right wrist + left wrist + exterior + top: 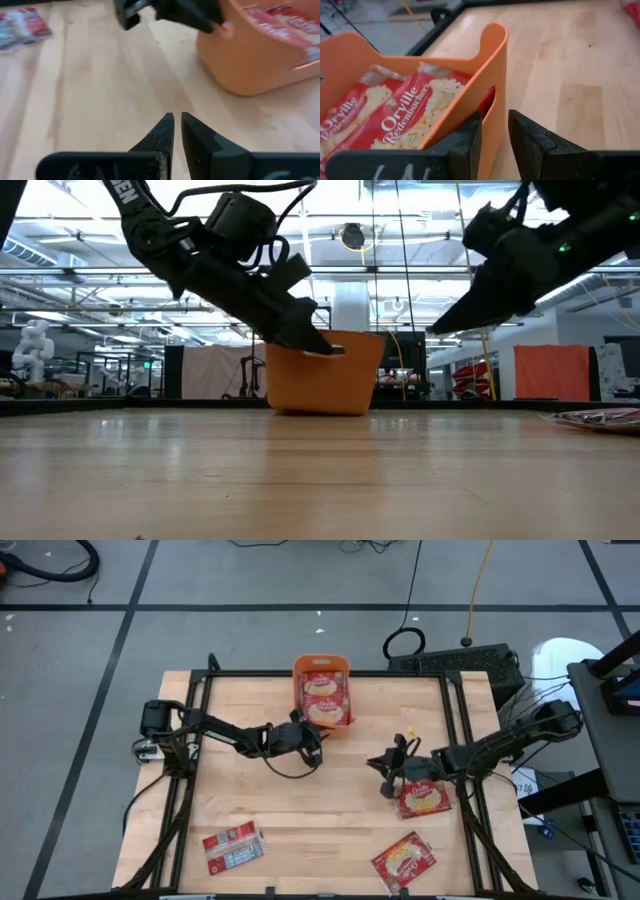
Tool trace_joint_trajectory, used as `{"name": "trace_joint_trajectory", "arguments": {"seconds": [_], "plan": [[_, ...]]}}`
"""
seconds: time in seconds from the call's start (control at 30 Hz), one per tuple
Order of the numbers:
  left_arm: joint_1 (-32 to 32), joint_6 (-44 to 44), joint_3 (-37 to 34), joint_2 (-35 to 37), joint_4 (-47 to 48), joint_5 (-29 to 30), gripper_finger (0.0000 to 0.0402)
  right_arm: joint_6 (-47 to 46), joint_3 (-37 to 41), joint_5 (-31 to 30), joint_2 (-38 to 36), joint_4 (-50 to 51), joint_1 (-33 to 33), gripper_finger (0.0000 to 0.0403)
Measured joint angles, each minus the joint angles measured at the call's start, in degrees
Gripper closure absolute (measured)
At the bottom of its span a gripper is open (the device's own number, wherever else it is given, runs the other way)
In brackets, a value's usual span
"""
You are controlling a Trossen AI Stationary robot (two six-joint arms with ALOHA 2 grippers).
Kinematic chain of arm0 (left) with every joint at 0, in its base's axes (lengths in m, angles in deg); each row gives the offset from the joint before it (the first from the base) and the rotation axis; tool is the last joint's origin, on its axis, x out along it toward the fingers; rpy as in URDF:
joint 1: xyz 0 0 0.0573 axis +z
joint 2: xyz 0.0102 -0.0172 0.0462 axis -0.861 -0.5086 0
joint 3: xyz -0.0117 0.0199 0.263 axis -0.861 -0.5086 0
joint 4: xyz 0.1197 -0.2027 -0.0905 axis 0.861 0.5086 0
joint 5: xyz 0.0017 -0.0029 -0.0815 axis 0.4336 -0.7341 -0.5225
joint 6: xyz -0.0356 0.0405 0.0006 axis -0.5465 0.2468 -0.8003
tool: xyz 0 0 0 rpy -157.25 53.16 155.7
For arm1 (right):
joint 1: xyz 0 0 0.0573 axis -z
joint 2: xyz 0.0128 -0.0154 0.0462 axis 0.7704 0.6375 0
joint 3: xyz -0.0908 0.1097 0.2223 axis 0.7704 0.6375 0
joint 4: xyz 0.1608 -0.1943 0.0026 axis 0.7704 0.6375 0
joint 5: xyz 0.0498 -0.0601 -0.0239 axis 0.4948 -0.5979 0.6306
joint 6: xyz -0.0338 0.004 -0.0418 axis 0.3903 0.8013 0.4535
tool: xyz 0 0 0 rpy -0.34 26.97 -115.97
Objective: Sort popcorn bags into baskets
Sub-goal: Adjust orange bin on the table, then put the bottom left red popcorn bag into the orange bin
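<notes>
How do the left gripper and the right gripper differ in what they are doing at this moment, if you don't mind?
The left gripper is partly open outside the orange basket wall; the right gripper holds nothing, nearly shut. The left sits at the basket's side, while the right hangs over bare table near a popcorn bag. Both are dark two-finger grippers.

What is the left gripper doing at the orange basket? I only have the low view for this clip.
Observer: The left gripper is partly open beside the orange basket; its jaws are both outside the side wall.
Operator: Is anything in the basket?
Observer: Yes, two popcorn bags lie in it side by side, labels up.
Operator: And the right gripper, is it carrying a bag?
Observer: No. The right gripper is shut and empty, over bare wood.
Operator: How many are left to sort?
Observer: Three loose bags lie on the table.
</notes>
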Motion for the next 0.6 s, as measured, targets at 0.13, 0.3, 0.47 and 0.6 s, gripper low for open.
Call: {"name": "trace_joint_trajectory", "arguments": {"seconds": [0.13,0.3,0.47,0.6], "plan": [[-1.4,-0.1,0.0,0.5,-4.2,-0.8,0.0300,-2.7,0.0,0.0,0.0,-2.3,-3.3,0.0376],[-6.8,-4.0,0.1,4.2,-3.4,-0.5,0.0300,-6.4,0.0,-2.2,0.5,-5.4,-7.4,0.0376],[-15.0,-5.6,0.1,10.3,4.2,5.9,0.0300,-8.1,0.0,-4.6,1.2,-5.7,-8.6,0.0376],[-21.2,-9.0,0.1,15.7,16.6,12.0,0.0300,-9.5,0.0,-6.8,2.7,-6.0,-8.5,0.0376]]}}
